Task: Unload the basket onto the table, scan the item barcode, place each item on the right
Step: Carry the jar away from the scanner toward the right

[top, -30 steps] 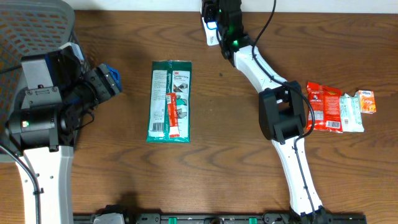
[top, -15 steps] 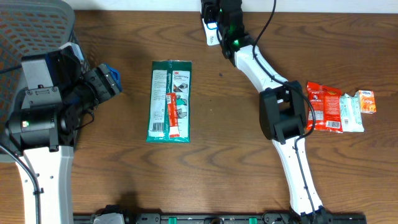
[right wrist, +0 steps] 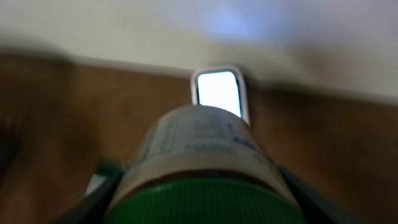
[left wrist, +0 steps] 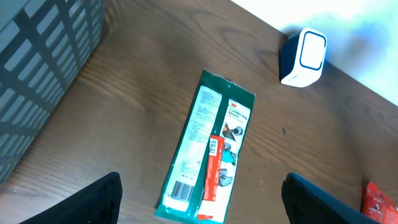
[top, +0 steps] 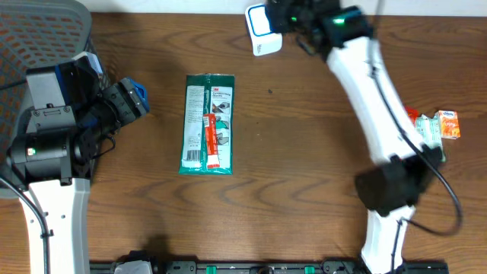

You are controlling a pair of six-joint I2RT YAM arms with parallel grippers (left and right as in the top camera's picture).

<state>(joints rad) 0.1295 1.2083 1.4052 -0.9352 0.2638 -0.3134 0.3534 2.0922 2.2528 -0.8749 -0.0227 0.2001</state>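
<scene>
**A:** Right pincer?

**B:** right gripper (top: 298, 18) has its jaws partway apart, clamped on the sides of a bottle (right wrist: 199, 155). Nothing else is in the grip.

**A:** Bottle orientation?

**B:** Its long axis runs straight out along the fingers. The green cap (right wrist: 205, 208) is at the wrist end and the base points at the scanner (right wrist: 217, 90), whose lit window faces the bottle.

**A:** Label?

**B:** A white label wraps the body, but the print is too blurred to read.

**A:** Where is it on the table (top: 289, 190)?

**B:** At the far edge, top centre in the overhead view, near the scanner. I can't tell whether they touch. From overhead the gripper hides the bottle.

**A:** Left side?

**B:** left gripper (top: 135, 97) is wide open and empty, beside the grey mesh basket (top: 46, 30).

**A:** Anything else?

**B:** A green packet (top: 208, 123) lies flat between the arms, long axis running near to far. It reads "3M", with a barcode at the near end. An orange-red pack (top: 211, 141) lies on top of it. Snack packets (top: 441, 125) sit at the right edge, partly under the right arm.
</scene>
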